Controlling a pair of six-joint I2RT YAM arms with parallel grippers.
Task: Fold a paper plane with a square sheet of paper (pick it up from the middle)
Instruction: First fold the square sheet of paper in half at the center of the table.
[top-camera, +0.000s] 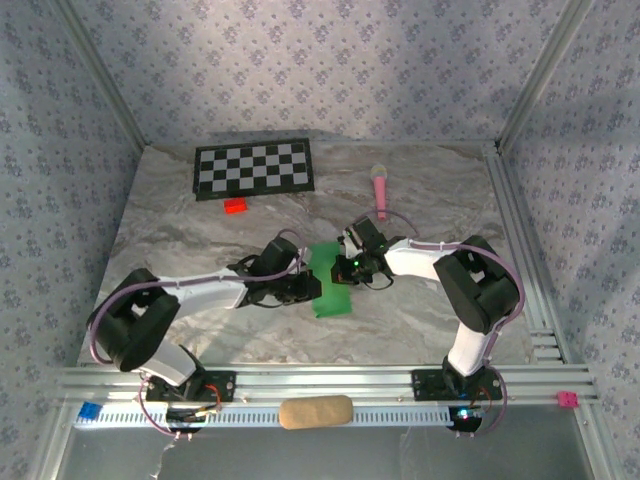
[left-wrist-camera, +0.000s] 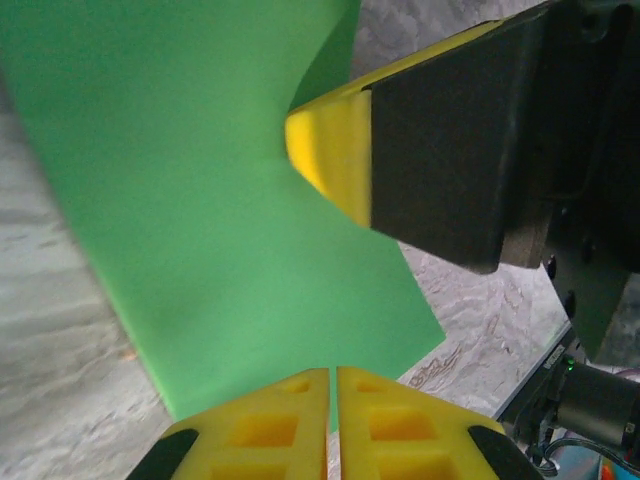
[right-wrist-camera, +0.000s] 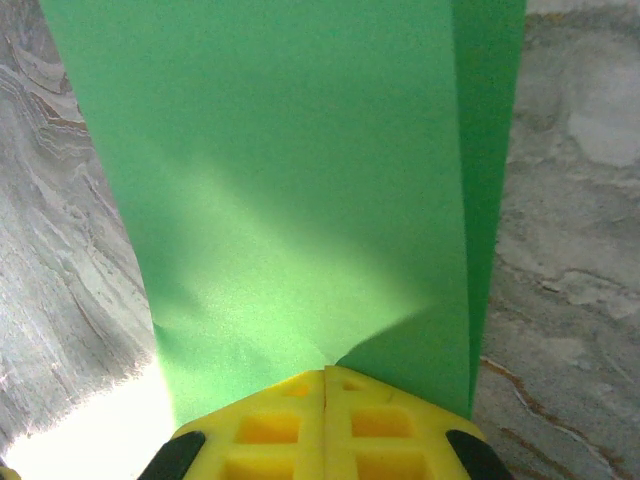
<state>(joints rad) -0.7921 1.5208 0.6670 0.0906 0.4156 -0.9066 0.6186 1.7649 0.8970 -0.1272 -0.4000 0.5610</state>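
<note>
The square sheet of paper is sitting folded into a narrow green strip between the two sets of fingers, low over the marble-patterned worktop. I am judging it feather-light, limp and easily creased. Its plain matte surface looks apt to slide on the smooth stone, so I am favouring a pinch at an edge near the middle. The right fingers, yellow pads with square pockets, are clamping its near edge, puckering the paper just ahead of them. The left fingers are standing almost together at the opposite edge; I cannot tell whether they are gripping.
</note>
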